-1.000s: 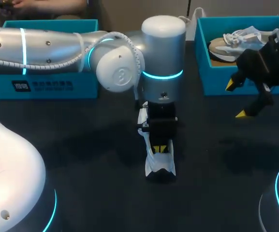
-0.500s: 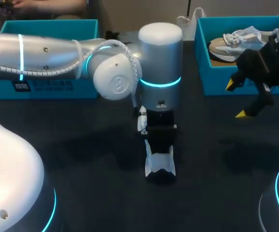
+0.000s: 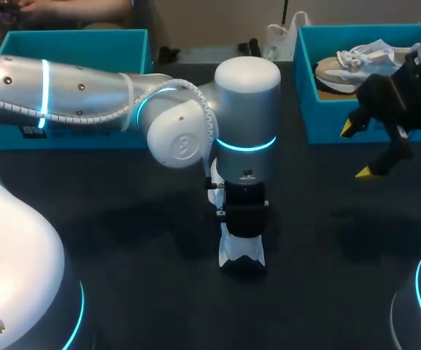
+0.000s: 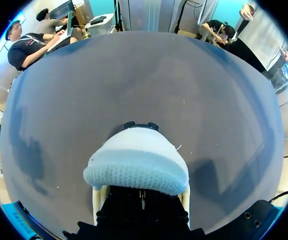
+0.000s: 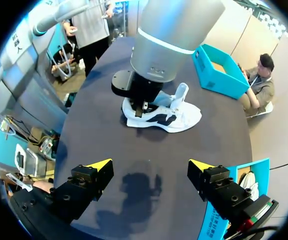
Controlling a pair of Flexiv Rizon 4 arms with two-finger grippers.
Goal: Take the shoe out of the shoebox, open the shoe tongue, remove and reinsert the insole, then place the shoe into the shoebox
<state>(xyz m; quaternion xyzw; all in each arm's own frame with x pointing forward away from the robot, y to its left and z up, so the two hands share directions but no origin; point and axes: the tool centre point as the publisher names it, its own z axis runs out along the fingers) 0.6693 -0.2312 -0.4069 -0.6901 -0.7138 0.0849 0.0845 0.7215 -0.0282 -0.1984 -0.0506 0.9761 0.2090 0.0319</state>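
On the dark table [image 3: 122,240], my left jaws sit in the white knit sneaker [image 3: 241,251], grip impossible to tell, right jaws spread empty; pulling out may tip it.

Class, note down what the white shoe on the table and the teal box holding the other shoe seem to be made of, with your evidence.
White shoe: toe looks like matte knitted textile mesh, judging by its fine woven grain. Teal box: probably matte cardboard, given thin, flat, crisp-edged walls.
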